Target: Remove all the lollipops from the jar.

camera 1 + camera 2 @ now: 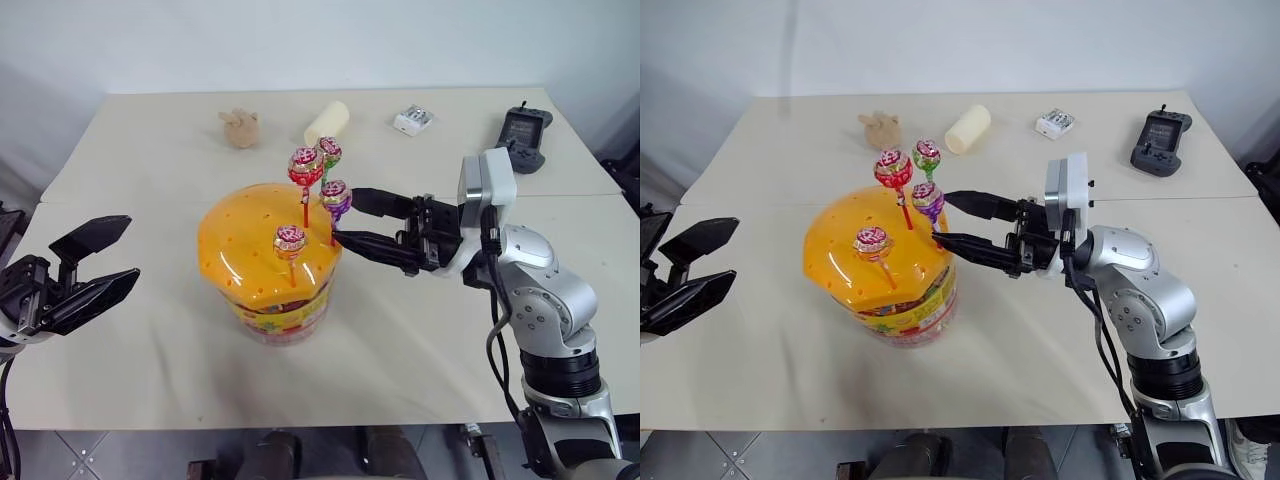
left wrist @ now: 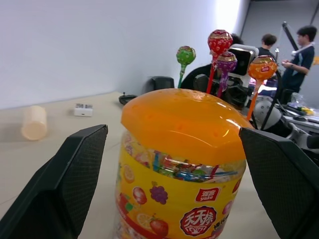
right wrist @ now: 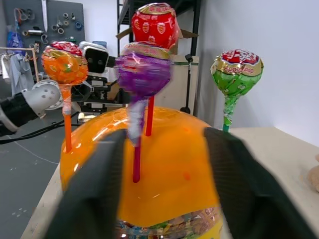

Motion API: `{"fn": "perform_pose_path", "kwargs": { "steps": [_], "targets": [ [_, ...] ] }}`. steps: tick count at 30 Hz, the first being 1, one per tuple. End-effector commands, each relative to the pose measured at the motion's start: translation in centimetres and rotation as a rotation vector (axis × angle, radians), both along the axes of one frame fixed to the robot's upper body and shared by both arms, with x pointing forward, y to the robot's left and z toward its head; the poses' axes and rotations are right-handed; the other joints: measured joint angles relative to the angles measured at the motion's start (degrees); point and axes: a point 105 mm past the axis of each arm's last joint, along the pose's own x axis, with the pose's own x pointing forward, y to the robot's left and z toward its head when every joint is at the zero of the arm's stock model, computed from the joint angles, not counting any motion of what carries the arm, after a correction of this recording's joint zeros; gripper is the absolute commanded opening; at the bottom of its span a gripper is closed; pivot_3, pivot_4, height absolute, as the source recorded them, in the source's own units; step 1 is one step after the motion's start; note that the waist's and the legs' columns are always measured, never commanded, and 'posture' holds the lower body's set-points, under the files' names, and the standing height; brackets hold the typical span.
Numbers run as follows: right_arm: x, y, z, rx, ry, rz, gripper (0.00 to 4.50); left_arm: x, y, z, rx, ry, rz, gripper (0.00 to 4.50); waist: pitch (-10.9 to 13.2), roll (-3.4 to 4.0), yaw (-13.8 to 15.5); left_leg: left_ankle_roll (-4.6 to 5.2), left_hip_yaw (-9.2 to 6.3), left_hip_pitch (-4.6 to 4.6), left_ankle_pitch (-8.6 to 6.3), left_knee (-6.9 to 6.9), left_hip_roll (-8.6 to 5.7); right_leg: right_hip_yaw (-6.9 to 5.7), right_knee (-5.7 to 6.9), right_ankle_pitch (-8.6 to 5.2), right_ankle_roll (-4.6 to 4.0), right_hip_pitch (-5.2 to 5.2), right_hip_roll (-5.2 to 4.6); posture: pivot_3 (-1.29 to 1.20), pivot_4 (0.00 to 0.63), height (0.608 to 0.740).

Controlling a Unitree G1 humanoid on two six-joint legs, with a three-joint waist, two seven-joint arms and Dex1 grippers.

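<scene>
Cream bench [image 1: 420,330] carrying jar [image 1: 270,262] at centre front, orange lid on. Four lollipops [image 1: 305,167] planted upright in lid holes. Right hand [image 1: 342,220] level at purple lollipop [image 1: 335,195], fingers apart either side of its stick, not clenched. Left hand [image 1: 110,250] released, fingers spread, well apart from jar on its left.
</scene>
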Motion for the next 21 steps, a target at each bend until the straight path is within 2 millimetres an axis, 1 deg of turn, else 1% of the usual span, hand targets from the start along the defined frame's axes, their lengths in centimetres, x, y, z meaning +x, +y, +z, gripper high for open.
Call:
{"fn": "perform_pose_path", "kwargs": {
  "steps": [1, 4, 8, 10, 12, 15, 17, 19, 21],
  "targets": [
    [-1.4, 0.5, 0.7, 0.015, -0.031, 0.079, 1.09, -0.1, -0.3, 0.8, 0.036, -0.051, -0.005, 4.50, 0.0, 0.00, 0.0, 0.00, 0.00, 0.00, 0.00, 0.00, 0.00, 0.00, 0.00, 0.00, 0.00, 0.00, 0.00, 0.00, 0.150, 0.740],
    [-1.8, 0.3, 1.1, 0.038, -0.037, 0.110, 0.07, 0.0, -0.5, 0.9, 0.032, -0.063, -0.013, 4.50, 0.0, 0.00, 0.1, 0.00, 0.00, 0.00, 0.00, 0.01, 0.00, -0.01, 0.00, 0.00, 0.00, 0.01, -0.01, 0.00, 0.150, 0.740],
    [-1.5, -0.5, 2.0, 0.087, -0.037, 0.092, 0.03, 0.1, -0.6, 0.8, 0.030, -0.060, -0.026, 4.50, 0.0, 0.00, 0.1, 0.00, 0.00, 0.00, 0.00, 0.02, -0.01, 0.00, 0.01, 0.00, 0.00, 0.01, -0.01, 0.00, 0.150, 0.740],
    [-1.0, -1.5, 2.6, 0.103, -0.048, 0.050, 0.03, 0.1, -0.6, 0.8, 0.029, -0.060, -0.029, 4.50, 0.0, 0.00, 0.1, 0.00, -0.01, 0.00, 0.00, 0.02, 0.00, -0.01, 0.00, 0.00, 0.00, 0.01, 0.00, 0.00, 0.150, 0.740],
    [-0.9, -2.0, 2.7, 0.102, -0.051, 0.034, 0.03, 0.2, -0.6, 0.8, 0.029, -0.059, -0.030, 4.50, 0.0, 0.00, 0.2, 0.00, 0.00, 0.00, 0.00, 0.02, -0.01, -0.01, 0.00, 0.00, 0.00, 0.02, -0.01, 0.00, 0.150, 0.740],
    [-0.7, -2.5, 2.6, 0.088, 0.009, 0.025, 0.03, 0.3, -0.5, 0.7, 0.027, -0.060, -0.026, 4.50, 0.0, 0.00, 0.2, 0.00, 0.00, 0.00, 0.00, 0.03, -0.02, 0.00, 0.00, 0.00, 0.00, 0.02, -0.02, 0.00, 0.150, 0.740],
    [-0.7, -2.8, 3.0, 0.103, 0.018, 0.022, 0.46, 0.4, -0.5, 0.7, 0.026, -0.057, -0.026, 4.50, 0.0, 0.00, 0.0, 0.00, 0.00, 0.00, 0.00, 0.03, 0.00, -0.01, 0.00, 0.00, 0.00, 0.01, 0.00, 0.00, 0.150, 0.740],
    [-0.8, -3.1, 3.4, 0.112, 0.004, 0.008, 1.00, 0.5, -0.5, 0.6, 0.027, -0.054, -0.029, 4.50, 0.0, 0.00, 0.1, 0.00, 0.00, 0.00, 0.00, 0.02, 0.01, 0.00, 0.01, 0.00, 0.00, 0.00, 0.00, 0.00, 0.150, 0.740],
    [-0.7, -3.5, 3.6, 0.119, -0.007, -0.017, 1.70, 0.6, -0.5, 0.6, 0.028, -0.054, -0.030, 4.50, 0.0, 0.00, 0.1, 0.00, 0.00, 0.00, 0.00, 0.02, 0.00, 0.00, 0.01, 0.00, 0.00, 0.00, -0.01, 0.00, 0.150, 0.740]
  ]
}}
